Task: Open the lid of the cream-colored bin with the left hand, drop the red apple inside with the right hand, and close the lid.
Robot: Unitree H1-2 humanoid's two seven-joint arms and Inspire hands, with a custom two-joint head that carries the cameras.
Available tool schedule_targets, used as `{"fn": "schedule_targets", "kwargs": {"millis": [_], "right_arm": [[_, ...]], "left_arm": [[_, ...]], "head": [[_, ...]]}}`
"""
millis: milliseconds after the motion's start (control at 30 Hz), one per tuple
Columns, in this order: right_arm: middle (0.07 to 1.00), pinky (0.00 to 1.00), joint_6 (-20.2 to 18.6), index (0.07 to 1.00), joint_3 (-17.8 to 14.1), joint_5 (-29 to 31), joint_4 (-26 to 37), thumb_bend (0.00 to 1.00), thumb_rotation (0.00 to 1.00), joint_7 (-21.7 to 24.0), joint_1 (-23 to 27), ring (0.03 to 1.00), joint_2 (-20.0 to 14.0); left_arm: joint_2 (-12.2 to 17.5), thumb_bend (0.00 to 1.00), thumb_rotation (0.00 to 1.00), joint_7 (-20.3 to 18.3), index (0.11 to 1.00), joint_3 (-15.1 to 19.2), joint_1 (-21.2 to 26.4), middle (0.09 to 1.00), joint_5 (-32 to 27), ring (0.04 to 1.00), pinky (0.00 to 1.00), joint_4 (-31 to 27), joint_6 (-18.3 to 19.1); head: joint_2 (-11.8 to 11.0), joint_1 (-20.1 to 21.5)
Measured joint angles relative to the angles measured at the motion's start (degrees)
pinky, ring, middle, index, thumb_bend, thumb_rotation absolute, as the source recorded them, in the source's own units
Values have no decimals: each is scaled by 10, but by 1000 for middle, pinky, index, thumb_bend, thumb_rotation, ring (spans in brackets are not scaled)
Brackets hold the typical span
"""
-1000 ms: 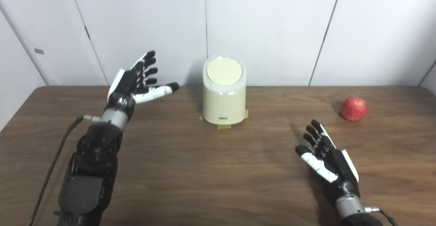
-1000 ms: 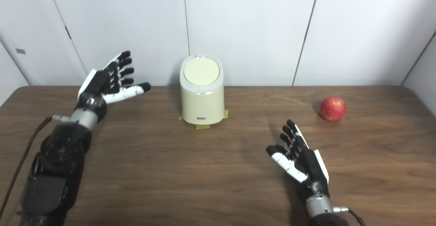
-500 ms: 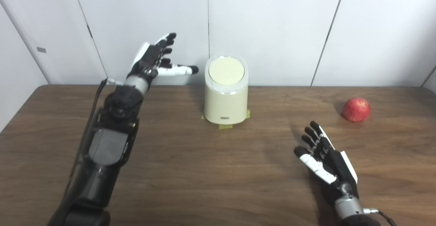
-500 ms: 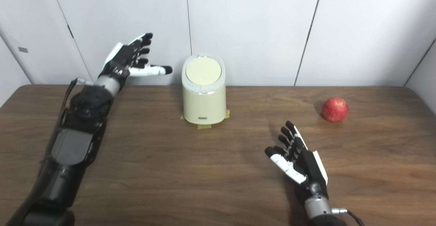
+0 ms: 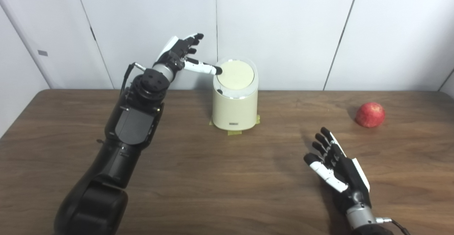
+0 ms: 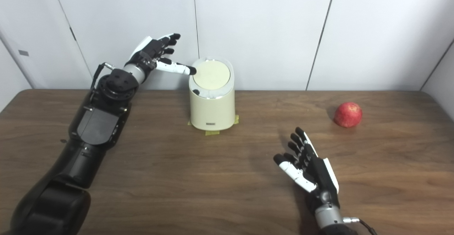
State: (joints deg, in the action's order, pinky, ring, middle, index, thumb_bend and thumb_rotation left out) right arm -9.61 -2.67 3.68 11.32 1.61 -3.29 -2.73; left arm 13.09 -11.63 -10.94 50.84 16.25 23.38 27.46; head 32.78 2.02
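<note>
your left hand (image 5: 176, 52) is raised beside the bin (image 5: 234, 104), fingers spread and holding nothing. its thumb reaches over the left rim of the lid (image 5: 235, 74); you cannot tell from either view whether the tip touches. the lid lies flat and closed on top.

the bin stands near the far edge of the table (image 5: 198, 178), close to the wall (image 5: 283, 29), with little room behind it. strips of tape (image 5: 234, 133) show at its base, front and sides. a small dark label (image 5: 233, 123) sits low on its front; the writing is too small to read.

your right hand (image 5: 337, 164) rests low over the near right part of the table, fingers apart, empty. the apple (image 5: 370, 114) lies well apart from it, further back and to the right, near the table's right side. it is also well apart from the bin, with bare wood between them.

the middle and near left of the table are open wood. your left arm (image 5: 131, 128) crosses the left side from the bottom edge up to the bin.
</note>
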Motion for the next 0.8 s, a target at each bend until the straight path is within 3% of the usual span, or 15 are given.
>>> {"fn": "schedule_targets", "kwargs": {"millis": [167, 367, 600, 800], "right_arm": [[933, 810, 0, 940, 1, -4, 0, 578, 389, -2, 0, 918, 3], [933, 806, 0, 940, 1, -6, 0, 587, 398, -6, -1, 914, 5], [923, 782, 0, 935, 3, -8, 0, 603, 415, -8, -1, 895, 6], [917, 769, 0, 932, 7, -18, 1, 605, 427, -19, -1, 886, 10]], "left_arm": [[-13, 901, 46, -32, 963, 0, 36, 949, 37, 949, 951, 55, 0], [-44, 945, 61, -102, 951, 10, 72, 962, 140, 967, 904, 111, 0], [-79, 950, 23, -160, 940, 66, 95, 991, 246, 999, 977, 132, 0], [-115, 934, 2, -172, 944, 90, 113, 999, 291, 1000, 998, 150, 0]], "head": [[2, 5], [3, 10], [3, 19], [6, 23]]}}
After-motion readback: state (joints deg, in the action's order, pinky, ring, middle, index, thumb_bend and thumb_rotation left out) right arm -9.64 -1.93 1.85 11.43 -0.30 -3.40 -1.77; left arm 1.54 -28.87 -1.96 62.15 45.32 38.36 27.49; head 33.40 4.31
